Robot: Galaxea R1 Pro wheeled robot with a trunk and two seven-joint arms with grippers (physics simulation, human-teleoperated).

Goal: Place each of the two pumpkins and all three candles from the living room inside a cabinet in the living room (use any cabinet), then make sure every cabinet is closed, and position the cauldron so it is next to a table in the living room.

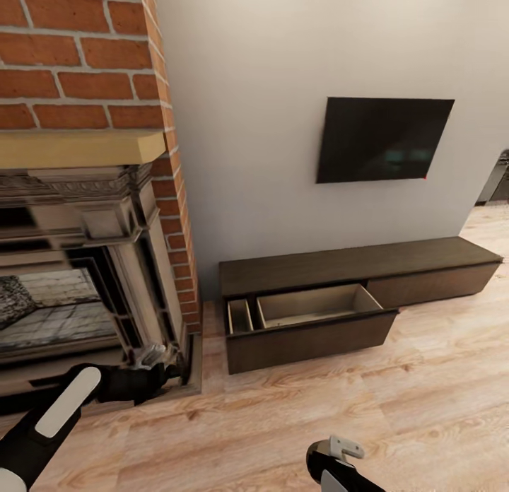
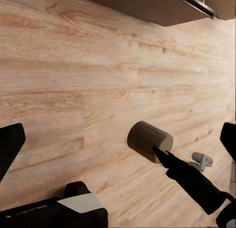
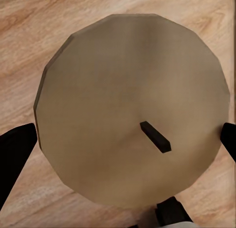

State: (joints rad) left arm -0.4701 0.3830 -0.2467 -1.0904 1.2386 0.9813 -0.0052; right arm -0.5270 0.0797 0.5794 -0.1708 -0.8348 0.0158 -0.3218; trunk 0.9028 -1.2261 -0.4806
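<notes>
Candle (image 3: 130,110) wax, tan and flat-ended, is seen in the right wrist view between the two black fingers (image 3: 14,156) of the right tool (image 3: 125,144); a short dark wick sticks out of its round face right of centre. One finger lies at the lower left edge of that frame and the other at the right edge, each just at the candle's rim, so the tool is closed on the candle across its width. In the left wrist view the same candle (image 2: 149,141) is seen as a short cylinder held at the tip of the dark right arm, low and right of centre, above the pale wooden floor (image 2: 73,80). The left tool (image 2: 120,142) is seen there with its fingers at the far left and far right edges of the frame, spread wide with nothing between them; the candle lies beyond it, apart from both fingers.

In the head view the cabinet (image 1: 353,266) is seen along the white wall, right of centre, beneath a black wall TV (image 1: 382,138). Its left drawer (image 1: 311,315) is pulled out, with a paler inside split into a narrow and a wide compartment. A brick fireplace (image 1: 85,195) takes up the left side. The left arm is seen at the lower left and the right arm at the bottom edge.
</notes>
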